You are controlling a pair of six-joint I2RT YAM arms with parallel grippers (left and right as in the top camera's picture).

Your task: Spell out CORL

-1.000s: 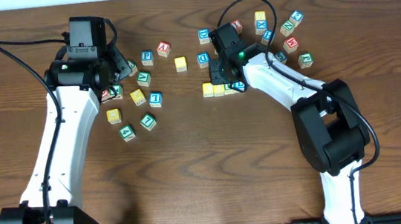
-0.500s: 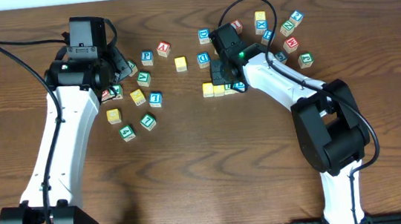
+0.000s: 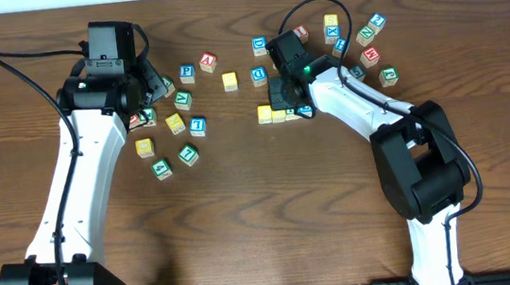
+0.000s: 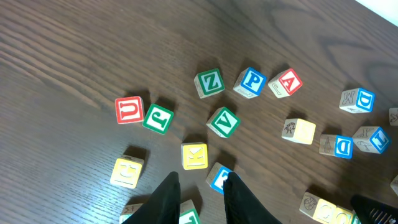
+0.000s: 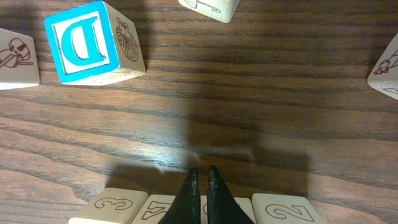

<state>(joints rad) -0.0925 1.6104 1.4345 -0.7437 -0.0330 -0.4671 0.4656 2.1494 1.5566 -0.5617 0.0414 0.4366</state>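
Note:
Four cubes lie in a row on the table. Two have yellow tops (image 3: 264, 114) (image 3: 279, 114); the right end cube (image 3: 305, 110) has a blue letter, and the one beside it is mostly hidden under my right gripper (image 3: 281, 102). In the right wrist view the row (image 5: 109, 205) shows number faces along the bottom edge. My right gripper (image 5: 200, 172) is shut and empty, its tips over the middle of the row. My left gripper (image 4: 200, 182) hangs open and empty above loose cubes, between a blue-faced cube (image 4: 219, 178) and a green-faced cube (image 4: 189, 216). In the overhead view the left gripper (image 3: 148, 104) is at the far left.
Loose letter cubes lie around both grippers. A blue D cube (image 5: 87, 43) sits just beyond the right gripper. A yellow K cube (image 4: 194, 155), a red U (image 4: 129, 110), a green Z (image 4: 209, 83) and a blue P (image 4: 251, 81) lie ahead of the left gripper. More cubes cluster at the back right (image 3: 368, 40).
The right gripper has shifted very slightly over the row. The left arm and the cubes have not moved.

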